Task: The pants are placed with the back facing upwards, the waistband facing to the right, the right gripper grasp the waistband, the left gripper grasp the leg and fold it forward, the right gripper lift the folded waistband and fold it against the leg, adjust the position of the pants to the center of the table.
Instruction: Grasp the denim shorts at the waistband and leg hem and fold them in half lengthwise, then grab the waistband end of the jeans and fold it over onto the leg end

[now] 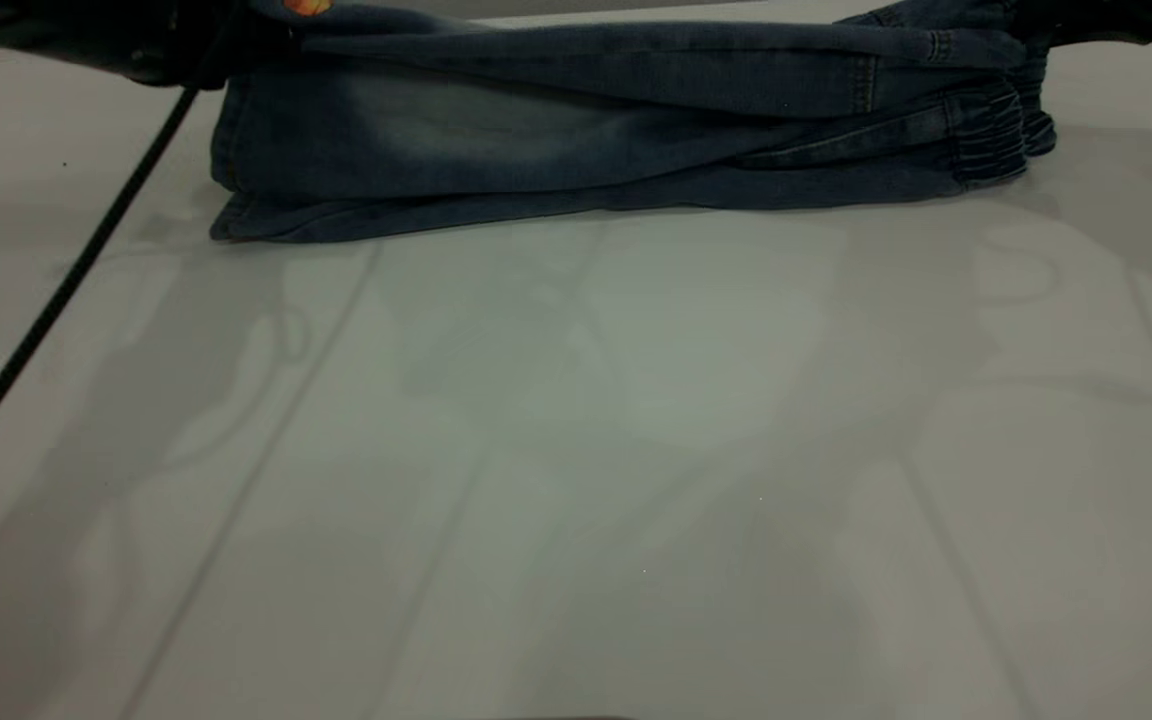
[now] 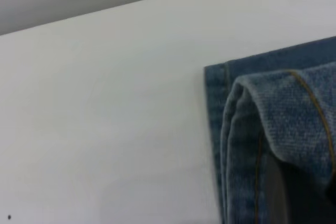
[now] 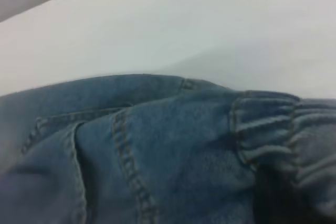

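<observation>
The blue denim pants (image 1: 576, 150) lie along the far side of the table (image 1: 576, 450), waistband (image 1: 991, 140) to the right. Their upper layer is raised and stretched between both grippers. That raised layer is the leg (image 1: 536, 45), with a bit of orange print (image 1: 306, 6) at its left end. My left gripper (image 1: 186, 45), at the top left, is shut on the leg's hem (image 2: 283, 108). At the top right, my right gripper (image 1: 1076, 20) is shut on the gathered waistband (image 3: 283, 129). The plain lower leg (image 1: 416, 140) rests flat on the table.
A black cable (image 1: 66, 280) runs diagonally from the left gripper down to the left edge of the view. The white table stretches wide in front of the pants. A pocket seam (image 3: 126, 150) shows in the right wrist view.
</observation>
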### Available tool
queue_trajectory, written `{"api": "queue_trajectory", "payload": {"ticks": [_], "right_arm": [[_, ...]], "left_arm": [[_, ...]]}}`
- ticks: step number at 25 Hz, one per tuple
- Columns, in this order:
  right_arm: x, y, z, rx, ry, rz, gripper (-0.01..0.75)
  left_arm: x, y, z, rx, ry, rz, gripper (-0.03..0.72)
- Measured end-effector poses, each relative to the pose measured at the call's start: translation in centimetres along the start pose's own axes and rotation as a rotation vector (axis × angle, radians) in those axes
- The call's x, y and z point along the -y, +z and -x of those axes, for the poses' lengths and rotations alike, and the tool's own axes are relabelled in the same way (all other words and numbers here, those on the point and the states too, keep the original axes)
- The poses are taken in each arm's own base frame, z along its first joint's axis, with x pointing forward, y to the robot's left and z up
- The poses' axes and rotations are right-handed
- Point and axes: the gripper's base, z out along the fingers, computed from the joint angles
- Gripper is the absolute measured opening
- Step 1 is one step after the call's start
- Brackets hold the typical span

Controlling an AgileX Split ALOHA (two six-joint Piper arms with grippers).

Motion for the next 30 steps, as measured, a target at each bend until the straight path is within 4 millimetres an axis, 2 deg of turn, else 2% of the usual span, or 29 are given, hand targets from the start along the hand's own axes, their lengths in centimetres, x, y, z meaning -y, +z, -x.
{"api": "queue_trajectory", "payload": {"ticks": [3,6,11,14,18,21,24,27,30], "right_arm": [[-0.1,0.3,0.3,0.007,-0.041,0.009,0.113],[-0.2,0.7,0.7,0.020,-0.065,0.016,0.237],[-0.2,1.1,1.3,0.034,-0.090,0.017,0.507],[-0.3,1.2,1.7,0.048,-0.101,0.004,0.613],[-0.3,1.1,2.1,0.059,-0.104,0.004,0.638],[-0.8,0.5,2.6,0.072,-0.122,0.030,0.621],[-1.6,-1.2,4.1,0.117,-0.150,0.067,0.599],[-2.7,-2.9,4.7,0.130,-0.165,0.123,0.590],[-3.1,-2.8,3.3,0.056,-0.168,0.193,0.587]], "left_arm": [[0.3,0.3,-0.3,0.027,0.057,-0.017,0.057],[0.6,0.3,0.1,0.079,0.134,-0.046,0.099],[0.6,0.2,1.3,0.206,0.178,-0.037,0.246],[0.5,0.2,1.7,0.234,0.160,-0.020,0.348],[0.6,0.7,2.0,0.082,0.083,-0.060,0.426],[1.7,0.7,2.0,-0.145,0.102,-0.161,0.436],[2.5,0.5,2.8,-0.305,0.120,-0.236,0.438],[3.4,0.3,4.1,-0.377,0.139,-0.284,0.439],[4.9,0.3,5.9,-0.336,0.162,-0.312,0.440]]}}
